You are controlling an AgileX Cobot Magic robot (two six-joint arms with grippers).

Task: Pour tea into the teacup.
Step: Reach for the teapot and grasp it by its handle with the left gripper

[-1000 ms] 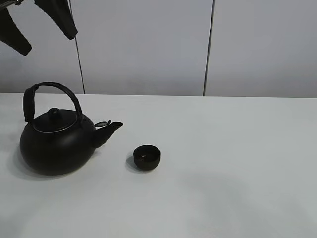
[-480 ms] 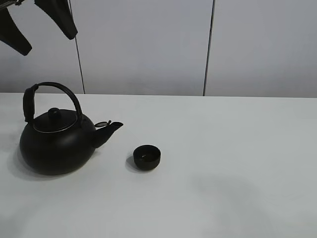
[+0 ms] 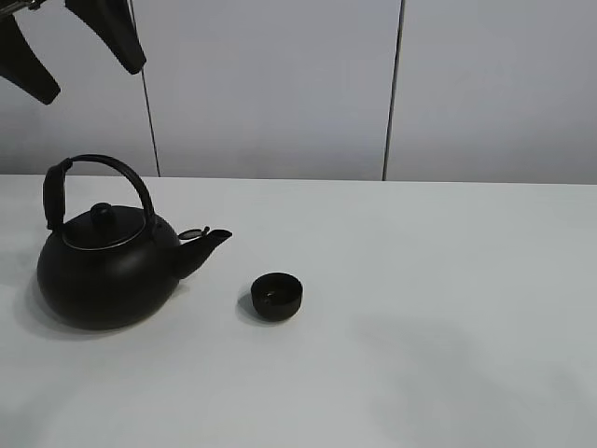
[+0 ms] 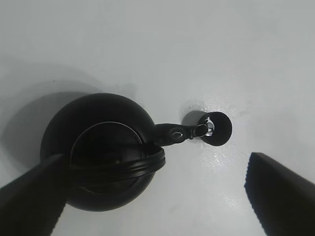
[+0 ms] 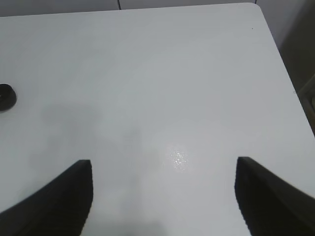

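Note:
The teacup is a small black handleless cup on the white table, just right of the kettle's spout. The big round black kettle stands upright at the left with its arched handle up and its lid on. My left gripper hangs open and empty high above the kettle. In the left wrist view the gripper looks straight down on the kettle and the teacup. My right gripper is open and empty over bare table, with the teacup far off at the view's edge. It is out of the exterior view.
The white table runs back to a grey panelled wall. The right wrist view shows the table's rounded corner and side edge, with a drop beyond it.
Kettle, teacup and left gripper have not moved. Only a faint shadow on the table at the lower right has drifted slightly.

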